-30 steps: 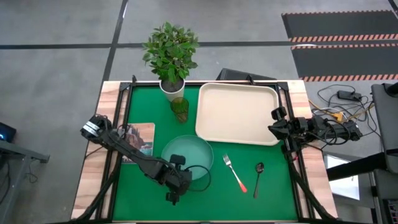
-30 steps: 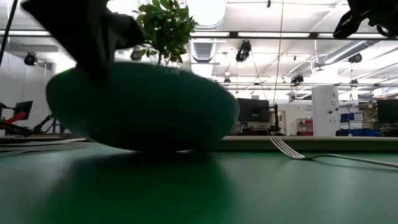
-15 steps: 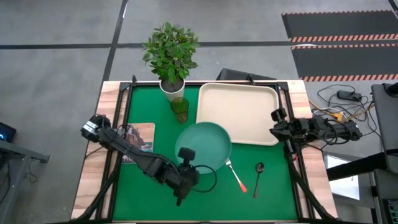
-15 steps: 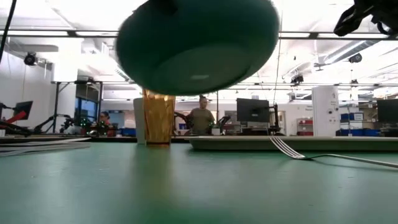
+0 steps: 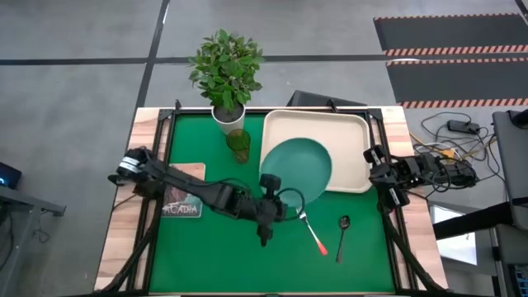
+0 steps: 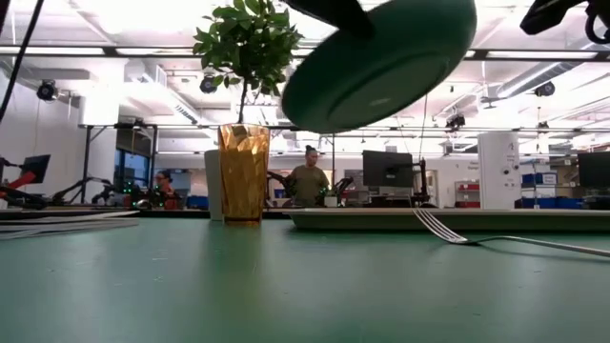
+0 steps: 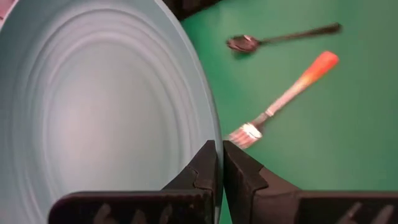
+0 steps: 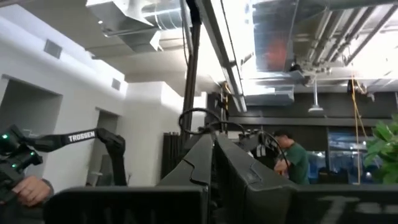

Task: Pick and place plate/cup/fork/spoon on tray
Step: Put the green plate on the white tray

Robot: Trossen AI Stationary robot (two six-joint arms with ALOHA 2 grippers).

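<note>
The pale teal plate [image 5: 302, 163] hangs tilted above the near left part of the cream tray [image 5: 351, 132]; it also shows in the low view [image 6: 381, 62] and the left wrist view [image 7: 93, 106]. My left gripper [image 5: 282, 195] is shut on its rim. The tinted cup [image 5: 238, 145] stands on the green mat left of the tray. The red-handled fork [image 5: 312, 231] and the dark spoon [image 5: 343, 235] lie on the mat near the tray's near side. My right gripper [image 5: 381, 175] waits shut at the table's right edge. My left gripper pinches the plate's rim [image 7: 208, 134] between its two fingers, one on the plate's inner face and one on its outer side. The fingers come from the table's near left side. The plate is lifted clear and tilted, over the tray's near left part.
A potted plant [image 5: 227, 70] stands at the far edge behind the cup. A book [image 5: 183, 190] lies on the mat's left side under my left arm. People and monitors show in the room beyond the table.
My left gripper has gone up and toward the table's far right, toward the tray, shut on the plate. The plate has been lifted clear of the mat, carried from the near middle to above the tray's near left part, and tipped.
</note>
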